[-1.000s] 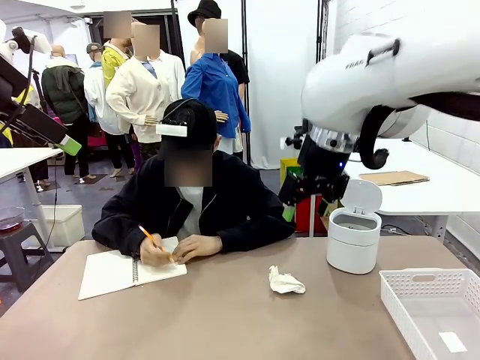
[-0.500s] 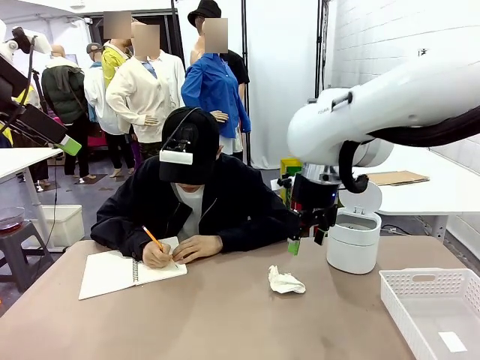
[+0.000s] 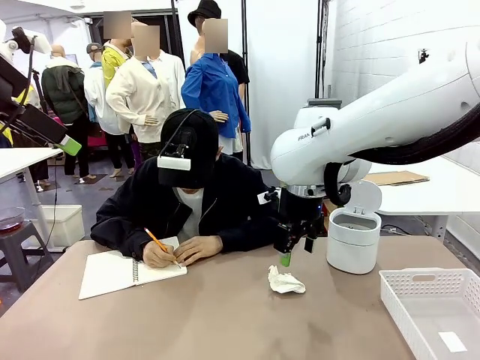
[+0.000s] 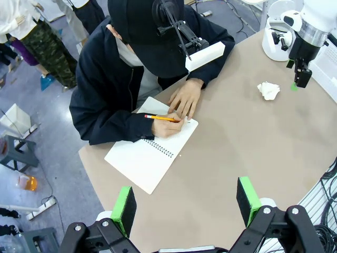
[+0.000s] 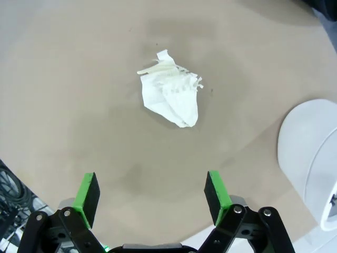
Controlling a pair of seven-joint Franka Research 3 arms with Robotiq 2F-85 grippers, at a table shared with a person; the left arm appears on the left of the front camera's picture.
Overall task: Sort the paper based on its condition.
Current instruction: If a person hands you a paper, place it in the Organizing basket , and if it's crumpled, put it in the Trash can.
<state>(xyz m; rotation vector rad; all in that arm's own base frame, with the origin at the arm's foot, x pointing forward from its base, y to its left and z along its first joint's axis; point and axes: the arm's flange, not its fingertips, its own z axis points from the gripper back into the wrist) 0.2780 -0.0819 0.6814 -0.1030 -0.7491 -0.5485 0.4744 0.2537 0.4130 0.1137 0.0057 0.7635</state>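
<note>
right hand [image 5: 152, 193] wide open, empty, above paper [image 5: 171, 98]

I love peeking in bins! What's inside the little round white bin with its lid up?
The small round white plastic bin has its lid up, showing a grey inner rim; its wall hides anything deeper.

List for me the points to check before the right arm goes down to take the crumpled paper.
1. Right jaws open: ok, the green pads stand wide apart.
2. Paper ahead of the jaws, roughly centred between them: ok.
3. Paper lying alone on the table: ok, apart from the white bin.
4. Person's hands away from the paper: ok, both at the notebook.
5. Bin lid raised: ok.
</note>
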